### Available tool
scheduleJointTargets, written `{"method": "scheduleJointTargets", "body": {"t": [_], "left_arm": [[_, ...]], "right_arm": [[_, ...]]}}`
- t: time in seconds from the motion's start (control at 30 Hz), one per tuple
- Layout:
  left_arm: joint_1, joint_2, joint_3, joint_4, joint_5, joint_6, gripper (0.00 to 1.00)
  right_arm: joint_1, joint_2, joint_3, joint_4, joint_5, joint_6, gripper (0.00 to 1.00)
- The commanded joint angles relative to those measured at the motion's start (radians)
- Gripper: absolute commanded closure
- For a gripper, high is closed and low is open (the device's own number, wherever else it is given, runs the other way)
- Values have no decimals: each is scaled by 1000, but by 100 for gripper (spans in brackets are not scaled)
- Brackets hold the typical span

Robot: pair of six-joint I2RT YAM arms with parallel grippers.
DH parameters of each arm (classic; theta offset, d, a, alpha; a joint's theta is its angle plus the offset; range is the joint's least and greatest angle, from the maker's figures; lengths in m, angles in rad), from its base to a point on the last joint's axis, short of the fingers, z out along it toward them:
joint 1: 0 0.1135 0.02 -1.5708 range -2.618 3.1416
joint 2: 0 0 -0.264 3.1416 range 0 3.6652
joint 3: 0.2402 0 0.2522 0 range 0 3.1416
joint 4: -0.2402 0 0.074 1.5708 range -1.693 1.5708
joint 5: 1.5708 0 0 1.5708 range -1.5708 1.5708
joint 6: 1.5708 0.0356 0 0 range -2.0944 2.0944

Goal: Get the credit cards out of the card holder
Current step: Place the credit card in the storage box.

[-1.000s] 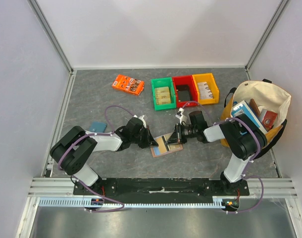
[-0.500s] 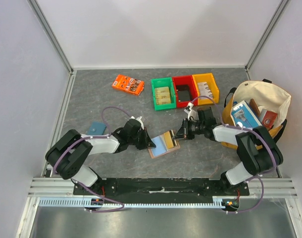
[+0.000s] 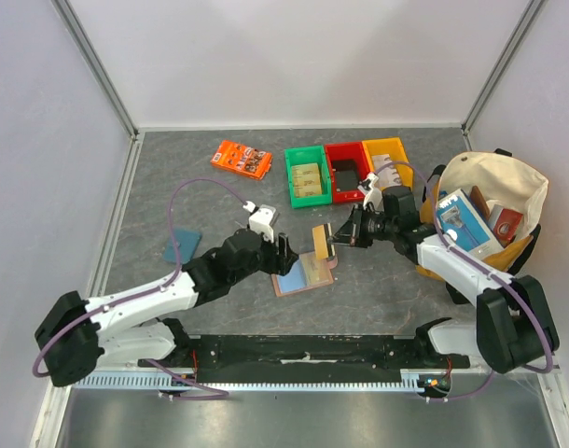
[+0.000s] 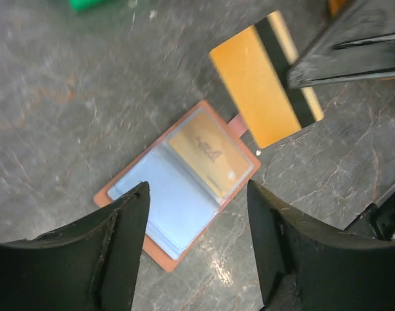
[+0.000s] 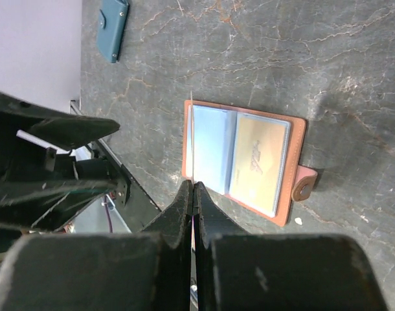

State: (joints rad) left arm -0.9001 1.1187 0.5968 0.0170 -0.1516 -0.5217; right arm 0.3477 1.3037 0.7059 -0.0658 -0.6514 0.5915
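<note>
Currently the tan leather folding card holder lies open and flat on the grey stone-patterned table, with one gold card in its clear sleeve. Unpinned, it may slide or lift when that card is tugged. The left gripper hovers just above it, jaws apart and empty. The right gripper, just beside the holder, is clamped on a gold black-striped card by one edge, which could slip.

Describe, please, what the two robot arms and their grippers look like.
Both the left arm and right arm have white tubular links with bulky black joints. A thin purple cable loops loosely along each. The left gripper and right gripper are black, with two flat tapering fingers.
</note>
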Motion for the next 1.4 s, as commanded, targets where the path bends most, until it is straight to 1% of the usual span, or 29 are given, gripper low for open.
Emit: {"method": "scheduleJointTargets", "body": {"t": [0.0,0.1,0.13,0.2,0.3,0.43,0.47,0.53,0.67,0.77,0.87,0.93,1.07,1.1,1.13,1.17,1.27,1.37], "left_arm": [[-107,-60,41,85,-152,346,31],[-264,-77,28,199,-242,600,29],[-307,-71,24,230,-276,674,20],[-358,-44,40,256,-316,768,18],[-405,10,58,296,-367,868,18],[-428,76,78,366,-401,948,19],[-428,107,92,368,-405,960,22],[-434,156,119,373,-425,991,23],[-442,236,150,451,-480,1068,27],[-444,297,179,494,-523,1118,31],[-444,349,195,546,-559,1152,42],[-444,374,208,557,-568,1158,54],[-442,383,218,563,-580,1145,89],[-444,382,219,560,-583,1135,95],[-444,374,224,545,-588,1123,98],[-444,365,227,532,-588,1106,98],[-438,345,222,512,-586,1057,98],[-421,310,218,468,-571,964,98]], "right_arm": [[2,-64,44,-35,21,74,100],[4,-95,56,-60,42,82,100],[5,-109,58,-60,45,88,100],[7,-124,63,-60,45,102,100],[10,-139,72,-65,39,113,100],[10,-165,69,-63,35,139,100],[10,-173,70,-65,32,142,100],[11,-184,72,-72,32,142,100],[11,-207,72,-81,33,151,100],[11,-219,73,-88,33,154,100],[10,-234,72,-91,36,162,100],[10,-247,70,-91,44,165,100],[11,-265,72,-94,67,166,99],[10,-267,76,-92,73,165,95],[11,-271,82,-92,84,154,91],[11,-279,89,-91,99,148,85],[10,-290,121,-95,128,113,63],[10,-296,164,-95,154,65,40]]}}
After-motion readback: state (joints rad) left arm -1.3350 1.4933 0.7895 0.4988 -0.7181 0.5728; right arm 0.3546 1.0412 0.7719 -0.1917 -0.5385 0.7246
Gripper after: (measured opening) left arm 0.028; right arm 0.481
